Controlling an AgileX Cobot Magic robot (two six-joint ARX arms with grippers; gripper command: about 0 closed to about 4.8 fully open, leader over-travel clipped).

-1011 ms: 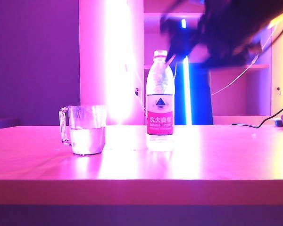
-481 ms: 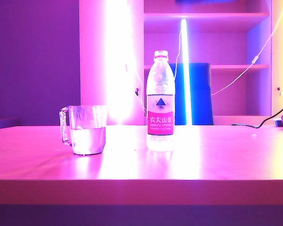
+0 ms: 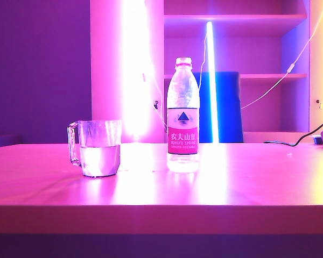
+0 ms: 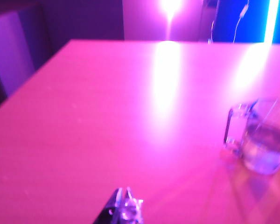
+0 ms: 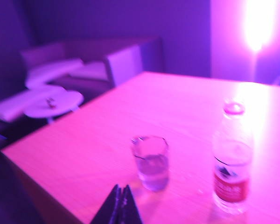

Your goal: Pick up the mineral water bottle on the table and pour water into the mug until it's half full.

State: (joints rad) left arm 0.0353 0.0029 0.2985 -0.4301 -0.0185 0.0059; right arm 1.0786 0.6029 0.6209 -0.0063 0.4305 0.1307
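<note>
1. The table (image 3: 247, 183) is a wide wooden top washed in pink light, with a thick front edge facing the exterior camera.
2. The mineral water bottle (image 3: 183, 121) stands upright near the middle of the table, cap off, its red label with white characters facing the front. No gripper touches it.
3. The mug (image 3: 98, 148) stands upright on the table to the left of the bottle in the exterior view, near it but apart, with its handle turned away from the bottle.
4. The water (image 3: 99, 159) fills roughly the lower half of the mug.
5. The right gripper (image 5: 120, 205) shows only in its own wrist view, raised above the table; its two dark fingers lie pressed together with nothing between them. From there the mug (image 5: 150, 162) and the bottle (image 5: 231, 158) sit beyond the fingertips.
6. The left gripper (image 4: 122, 210) is just a tip at the edge of its wrist view, above bare tabletop, with the mug (image 4: 261, 140) off to one side. Its fingers look close together and empty, but I cannot tell for certain.
</note>
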